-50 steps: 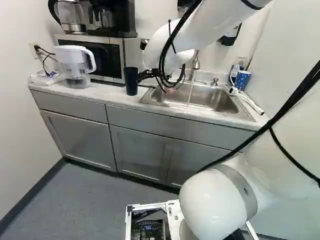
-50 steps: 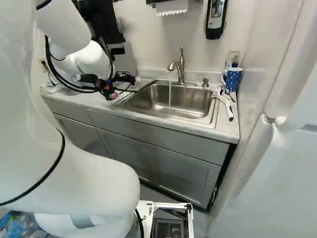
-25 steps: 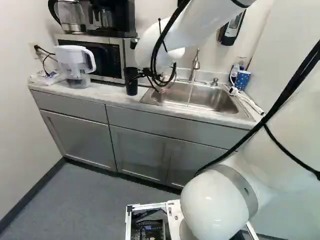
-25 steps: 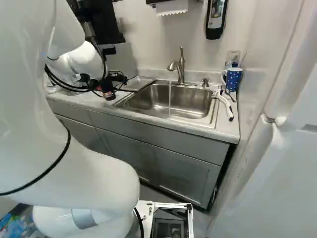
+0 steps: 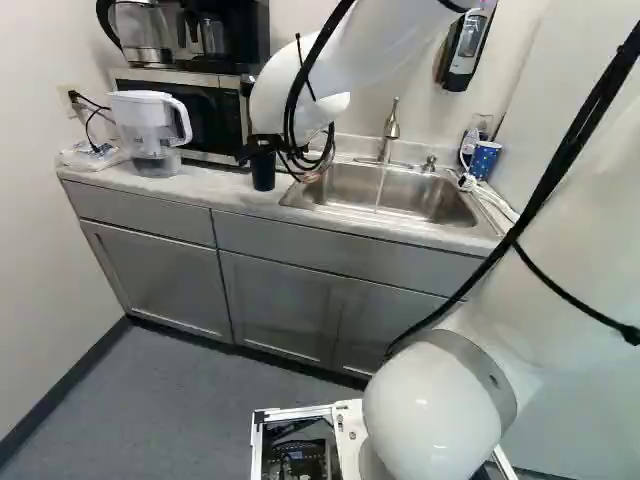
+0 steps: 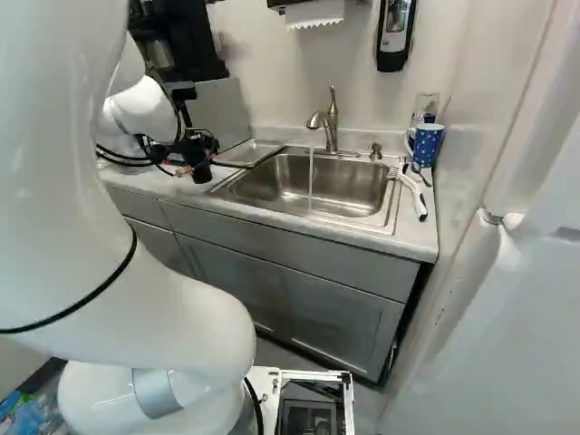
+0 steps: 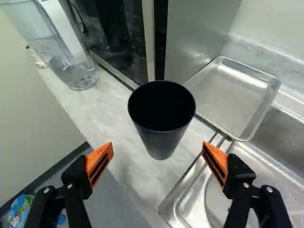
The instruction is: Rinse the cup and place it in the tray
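Left base view, left to right. Clear pitcher [image 5: 150, 125] with white lid and handle, upright on counter [image 5: 215, 190]. Microwave [image 5: 205, 118] behind it, kettle [image 5: 142, 30] on top. Then the black cup [image 5: 263, 178]: upright, mouth up, on the counter between pitcher and sink [image 5: 450, 205]. Gripper [image 5: 260, 150] at the cup. Wrist view: fingers spread wide, orange pads [image 7: 99, 164] apart, cup ahead between them, ungripped. Metal tray [image 7: 232, 97] lies at the sink's edge, beside the cup, near the microwave. Faucet [image 5: 391, 125] runs, thin stream [image 5: 380, 187] falling into the basin. White-handled brush [image 6: 414, 195] on the sink's right rim; blue dotted mug [image 5: 484, 160] in the corner.
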{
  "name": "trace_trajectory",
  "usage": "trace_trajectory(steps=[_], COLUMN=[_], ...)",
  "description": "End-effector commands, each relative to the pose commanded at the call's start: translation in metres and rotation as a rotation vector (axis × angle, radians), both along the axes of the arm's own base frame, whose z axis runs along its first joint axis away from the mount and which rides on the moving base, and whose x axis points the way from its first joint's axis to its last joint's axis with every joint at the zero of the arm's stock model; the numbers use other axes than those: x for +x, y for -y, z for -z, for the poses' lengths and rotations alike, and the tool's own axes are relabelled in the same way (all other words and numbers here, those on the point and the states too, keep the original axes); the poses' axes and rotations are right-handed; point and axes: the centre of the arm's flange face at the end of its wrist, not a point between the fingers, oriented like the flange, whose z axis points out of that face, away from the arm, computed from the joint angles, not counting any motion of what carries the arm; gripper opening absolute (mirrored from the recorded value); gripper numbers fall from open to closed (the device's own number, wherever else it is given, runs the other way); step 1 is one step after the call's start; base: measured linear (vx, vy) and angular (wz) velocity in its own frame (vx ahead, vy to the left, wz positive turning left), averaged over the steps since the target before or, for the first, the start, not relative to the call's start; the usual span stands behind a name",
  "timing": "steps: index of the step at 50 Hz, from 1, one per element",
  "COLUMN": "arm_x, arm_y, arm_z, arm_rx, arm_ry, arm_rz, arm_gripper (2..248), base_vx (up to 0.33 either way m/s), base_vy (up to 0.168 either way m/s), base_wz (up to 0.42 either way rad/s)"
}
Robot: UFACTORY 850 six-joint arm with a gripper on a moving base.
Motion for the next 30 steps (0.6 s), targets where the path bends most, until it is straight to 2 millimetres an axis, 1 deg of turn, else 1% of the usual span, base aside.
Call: trace_trajectory(steps=[30], arm_x=[0.0029], arm_y=[-0.0022], arm_z=[-0.0014], arm_rx=[0.008], arm_ry=[0.018], arm_rz=[-0.002], arm_gripper=[247], base_vx=[0.000], base_vy=[0.000], base_wz=[0.000])
